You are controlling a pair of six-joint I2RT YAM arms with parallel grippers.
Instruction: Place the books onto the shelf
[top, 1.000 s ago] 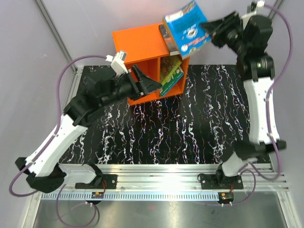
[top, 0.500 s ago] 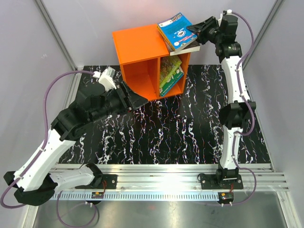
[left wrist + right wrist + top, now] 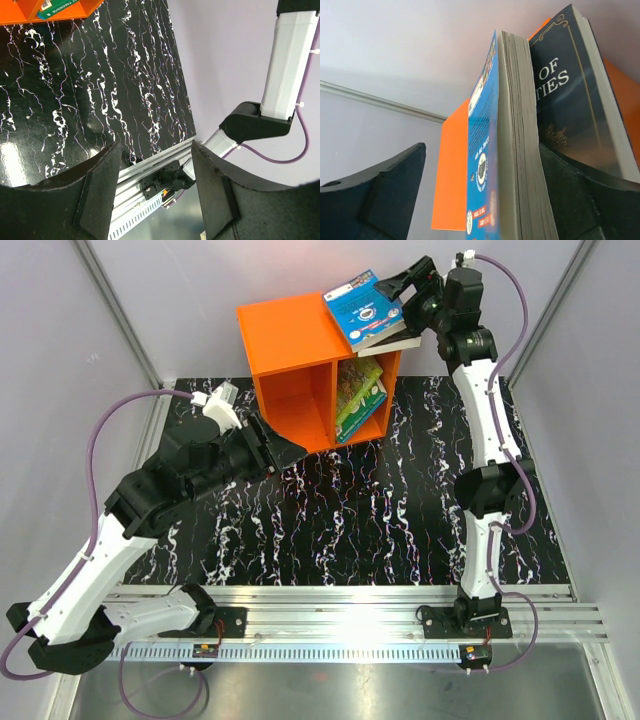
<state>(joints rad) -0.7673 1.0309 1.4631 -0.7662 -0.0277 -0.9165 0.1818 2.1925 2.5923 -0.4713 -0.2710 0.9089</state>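
**Blue book laid on the shelf roof, right jaws standing wide**

In the top view, the bright blue paperback with a white round emblem [image 3: 363, 308] lies at top centre of the frame. It rests on the dark "A Tale of Two Cities" paperback [image 3: 392, 344], and both sit on the roof of the bright orange two-compartment shelf [image 3: 288, 335], jutting past its right edge. The two green-and-blue illustrated paperbacks [image 3: 360, 395] lean in the right compartment.

The right gripper [image 3: 402, 295] is at the stack. The left gripper [image 3: 288, 445] hovers high over the black marbled table top [image 3: 400, 500], beside the shelf's lower left corner.

This looks like the release of the last book. The next move calls for a straight retreat that does not drag the overhanging stack.

The right wrist view alone shows a clear gap between one finger [image 3: 395, 185] and the blue cover, so the jaws are wide and grip nothing. The left wrist view shows its jaws half spread and holding nothing, with the table's edge and metal rail between them.
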